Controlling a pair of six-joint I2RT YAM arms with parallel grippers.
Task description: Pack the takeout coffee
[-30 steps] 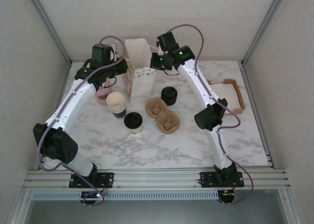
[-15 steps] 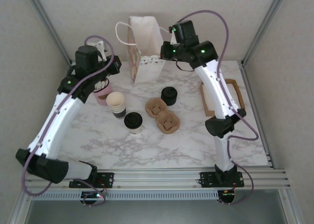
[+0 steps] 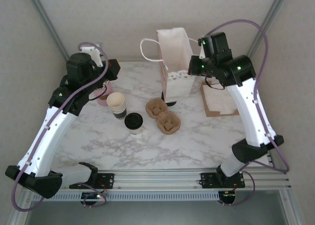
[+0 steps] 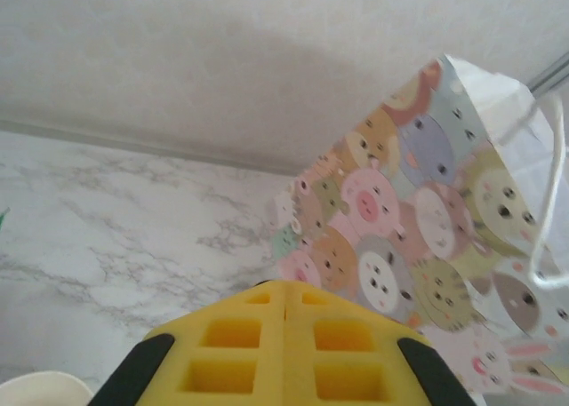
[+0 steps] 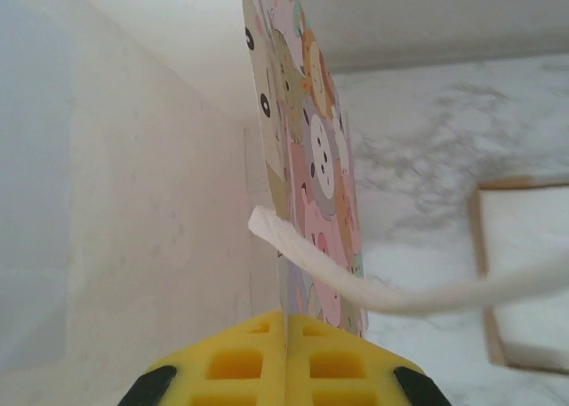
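right gripper (image 5: 284, 330) pinches the paper bag (image 3: 174, 62) by its side edge, i judge to keep it upright for loading. left gripper (image 4: 284, 335) is pressed together, empty, at 10 o'clock. takeout coffee (image 3: 133, 121) stands on the table (image 3: 197, 141), 7 o'clock from the bag, well apart.

The paper bag (image 3: 176, 70) now hangs in the air further right than before, past the table's middle, carried along by the right gripper (image 5: 284, 317) pinched on its top edge. It now hides most of the black cylinder (image 3: 169, 103). The left gripper (image 4: 284, 289), closed and empty, has drawn back from the bag.
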